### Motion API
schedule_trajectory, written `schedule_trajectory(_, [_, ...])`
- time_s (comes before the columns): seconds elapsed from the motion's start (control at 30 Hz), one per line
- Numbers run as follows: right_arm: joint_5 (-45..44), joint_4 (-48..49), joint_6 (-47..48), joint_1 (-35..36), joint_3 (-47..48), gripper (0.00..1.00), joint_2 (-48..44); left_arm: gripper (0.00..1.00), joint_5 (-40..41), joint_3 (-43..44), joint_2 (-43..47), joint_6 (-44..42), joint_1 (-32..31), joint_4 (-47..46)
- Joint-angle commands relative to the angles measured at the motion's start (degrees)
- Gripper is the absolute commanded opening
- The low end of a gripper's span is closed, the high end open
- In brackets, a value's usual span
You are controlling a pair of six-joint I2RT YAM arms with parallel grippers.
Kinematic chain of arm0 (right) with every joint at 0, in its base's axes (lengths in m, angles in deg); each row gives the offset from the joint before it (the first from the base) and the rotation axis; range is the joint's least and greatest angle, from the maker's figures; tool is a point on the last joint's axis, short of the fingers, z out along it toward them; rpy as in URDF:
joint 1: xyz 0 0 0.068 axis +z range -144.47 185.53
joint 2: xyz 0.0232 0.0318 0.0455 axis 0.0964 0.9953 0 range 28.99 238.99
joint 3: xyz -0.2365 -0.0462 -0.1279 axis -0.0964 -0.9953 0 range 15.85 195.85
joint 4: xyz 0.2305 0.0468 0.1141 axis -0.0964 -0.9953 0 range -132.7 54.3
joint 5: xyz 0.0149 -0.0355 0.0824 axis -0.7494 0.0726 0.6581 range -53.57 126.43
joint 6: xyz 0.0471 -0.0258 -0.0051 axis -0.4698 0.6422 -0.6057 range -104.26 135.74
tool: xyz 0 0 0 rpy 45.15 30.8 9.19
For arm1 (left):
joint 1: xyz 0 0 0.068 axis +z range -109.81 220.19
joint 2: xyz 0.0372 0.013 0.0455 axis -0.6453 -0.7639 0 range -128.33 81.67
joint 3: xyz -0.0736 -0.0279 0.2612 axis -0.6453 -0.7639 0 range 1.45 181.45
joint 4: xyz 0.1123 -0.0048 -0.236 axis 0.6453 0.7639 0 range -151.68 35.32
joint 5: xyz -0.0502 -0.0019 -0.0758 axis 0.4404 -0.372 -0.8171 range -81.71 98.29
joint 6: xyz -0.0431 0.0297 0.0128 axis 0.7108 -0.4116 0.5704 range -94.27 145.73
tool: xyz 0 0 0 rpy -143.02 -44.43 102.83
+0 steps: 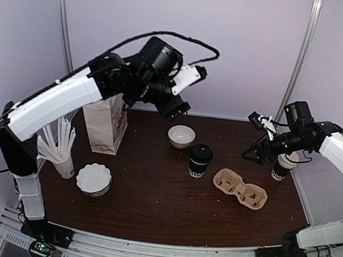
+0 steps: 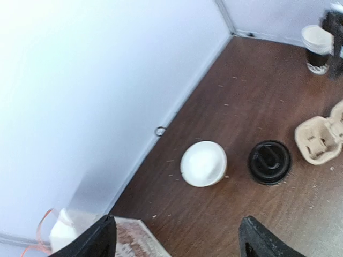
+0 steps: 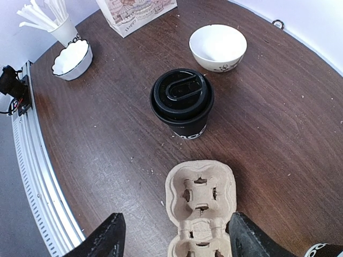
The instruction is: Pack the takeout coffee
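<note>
The takeout coffee stands upright near the middle of the brown table, and neither arm touches it. My right wrist camera shows it best. It is a small black paper cup with white lettering low on its side, closed by a round black plastic lid with a raised oval ridge on top. A white bowl sits just behind it toward the back wall. The pulp cup carrier lies near its right side, not touching it. The paper bag stands upright at the back left, well apart from the cup. My left gripper hangs in the air at the back of the table, to the right of the bag, with its jaws spread wide and empty. My right gripper hovers over the right side with its jaws also apart, holding nothing. A lidless cup stands just beyond it.
</note>
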Motion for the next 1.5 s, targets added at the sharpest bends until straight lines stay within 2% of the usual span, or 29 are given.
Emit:
schedule_trajectory(0.0, [1.34,0.37,-0.34,-0.41,0.33,0.70,-0.80,0.82,13.58,-5.04,8.53,8.76,5.52,2.33])
schedule_trajectory(0.13, [1.75,0.71,-0.33,-0.41,-0.08,0.70,-1.22,0.82,17.04,-14.29,18.43,13.73,11.48,2.22])
schedule_trajectory(0.3, [2.69,1.08,-0.34,-0.47,-0.60,0.70,-2.26,0.79,12.06,-20.99,25.18,18.18,24.67,2.56])
schedule_trajectory(0.47, [2.76,1.38,-0.40,-0.44,-0.74,0.70,-2.24,0.70,-5.94,-20.02,22.31,22.58,38.46,5.96])
schedule_trajectory(0.6, [3.07,1.35,-0.50,-0.43,-0.46,0.70,-2.28,0.70,-9.66,-17.21,17.48,24.22,43.77,6.76])
schedule_trajectory(0.83, [2.07,1.29,-0.10,-0.67,-1.58,0.70,-3.44,0.61,-12.29,-14.93,11.27,24.22,48.86,4.28])
schedule_trajectory(1.07, [2.23,1.77,-0.23,-0.89,-1.97,0.70,-3.28,0.52,-12.71,-9.66,5.31,23.41,50.32,4.52])
schedule_trajectory(1.17, [2.32,1.94,-0.20,-0.93,-2.13,0.70,-3.19,0.45,-13.68,-8.16,3.28,23.29,50.65,4.49])
schedule_trajectory(1.3, [2.24,1.87,-0.29,-0.99,-2.13,0.70,-3.18,0.30,-14.77,-6.97,1.52,23.31,50.84,4.60])
schedule_trajectory(1.47, [2.08,1.73,-0.38,-1.09,-2.10,0.70,-3.25,0.18,-14.98,-6.46,0.91,23.39,50.84,4.62])
